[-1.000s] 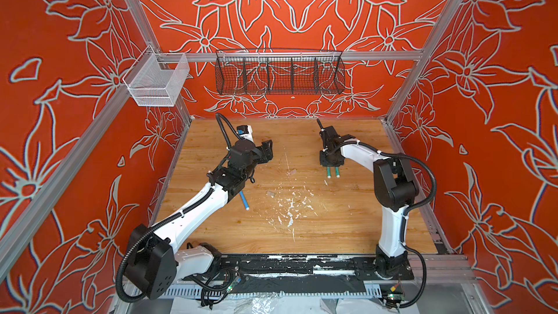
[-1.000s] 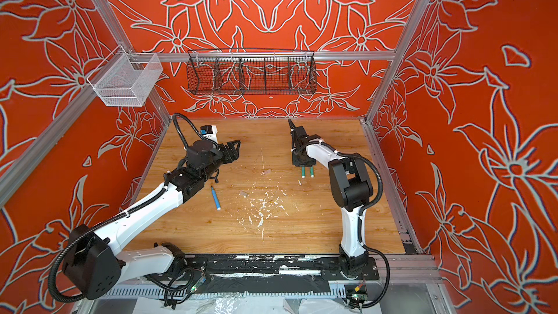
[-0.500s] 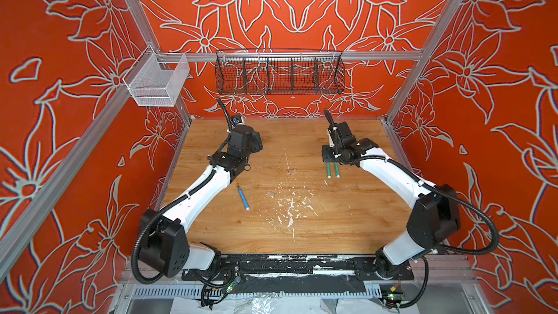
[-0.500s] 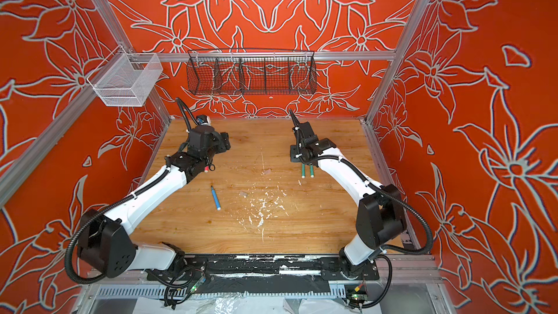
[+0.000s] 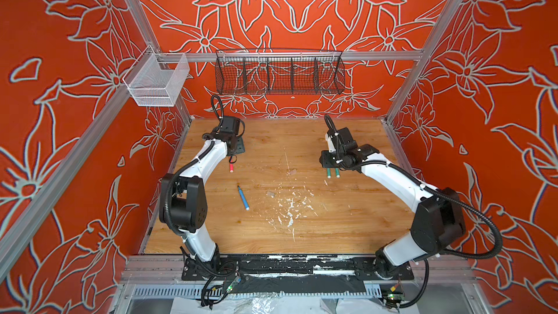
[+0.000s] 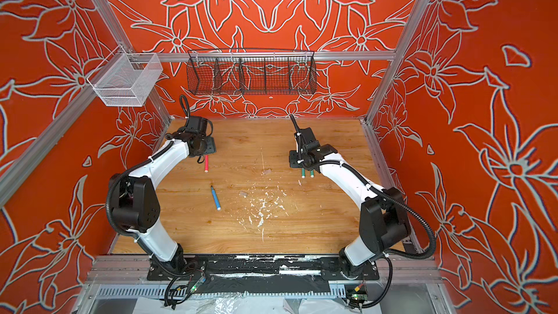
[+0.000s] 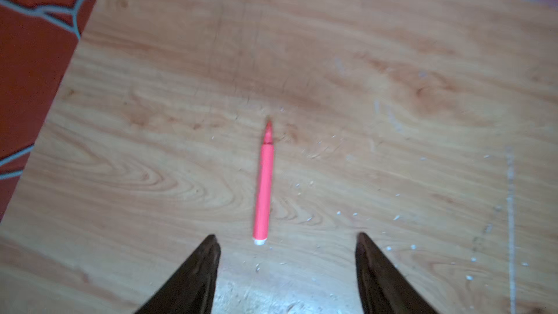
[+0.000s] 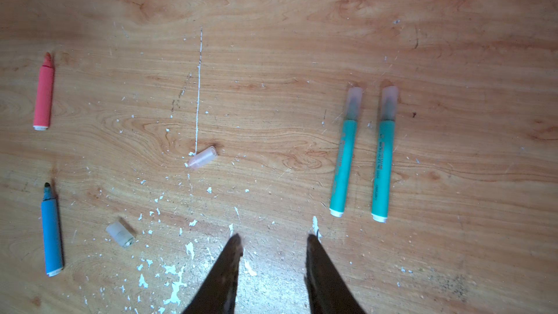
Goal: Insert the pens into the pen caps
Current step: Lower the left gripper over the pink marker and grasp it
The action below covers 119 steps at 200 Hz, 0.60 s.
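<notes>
The bench [image 5: 347,222] looks smooth, so a pen nudged from one side would probably roll or skid rather than lift.

The left claw [image 7: 287,237] hovers empty with its jaws spread wide. Its tips sit just short of the white end of the red-pink pen [image 7: 263,188], which lies uncapped on the bench near the left edge. Closing there would likely pinch only the end plug and swing the pen round.

The right claw [image 8: 274,238] is also empty, with a narrower gap between its jaws. It sits over the bench between the green pens [image 8: 344,164] and the loose caps [image 8: 202,157]. That gap may be too tight to drop over a cap, and a stubby round cap could squirt out of a skewed pinch.

The blue pen [image 8: 51,231] lies uncapped, well apart from both claws.

Count:
- **Bench:** one.
- **Claws:** two.
- **Pens:** four, made up of two green, one red-pink and one blue.
- **Caps:** four. Two are already seated on the green pens, and two lie loose, one pinkish and one greyer [image 8: 120,234].
- **White flecks** [image 8: 175,285]**:** too many to count.
</notes>
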Each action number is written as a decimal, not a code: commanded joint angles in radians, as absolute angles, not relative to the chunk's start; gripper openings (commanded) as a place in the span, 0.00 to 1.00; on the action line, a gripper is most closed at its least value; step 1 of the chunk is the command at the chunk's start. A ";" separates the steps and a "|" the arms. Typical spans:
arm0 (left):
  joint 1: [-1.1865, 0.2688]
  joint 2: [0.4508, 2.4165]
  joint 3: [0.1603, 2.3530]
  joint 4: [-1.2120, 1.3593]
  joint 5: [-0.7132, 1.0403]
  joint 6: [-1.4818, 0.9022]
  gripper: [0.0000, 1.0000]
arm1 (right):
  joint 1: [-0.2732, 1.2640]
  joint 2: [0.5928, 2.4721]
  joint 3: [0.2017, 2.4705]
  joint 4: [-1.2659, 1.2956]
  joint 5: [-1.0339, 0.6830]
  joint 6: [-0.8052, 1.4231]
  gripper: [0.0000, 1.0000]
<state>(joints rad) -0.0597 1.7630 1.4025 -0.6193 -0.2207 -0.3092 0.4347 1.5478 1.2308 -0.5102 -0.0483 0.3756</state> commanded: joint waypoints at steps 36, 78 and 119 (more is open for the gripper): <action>-0.009 1.934 1.468 -0.775 -0.124 -0.220 0.51 | 0.436 1.510 1.194 -0.461 -0.072 0.362 0.38; 0.011 2.069 1.577 -0.871 -0.111 -0.194 0.43 | 0.435 1.503 1.183 -0.452 -0.088 0.364 0.39; 0.017 2.129 1.595 -0.868 -0.115 -0.186 0.36 | 0.435 1.498 1.183 -0.453 -0.097 0.363 0.39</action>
<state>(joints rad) 0.0093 2.0991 1.5768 -0.8234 -0.1204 -0.2058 0.4347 1.5291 1.1950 -0.4591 -0.0772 0.3733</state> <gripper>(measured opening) 0.386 0.385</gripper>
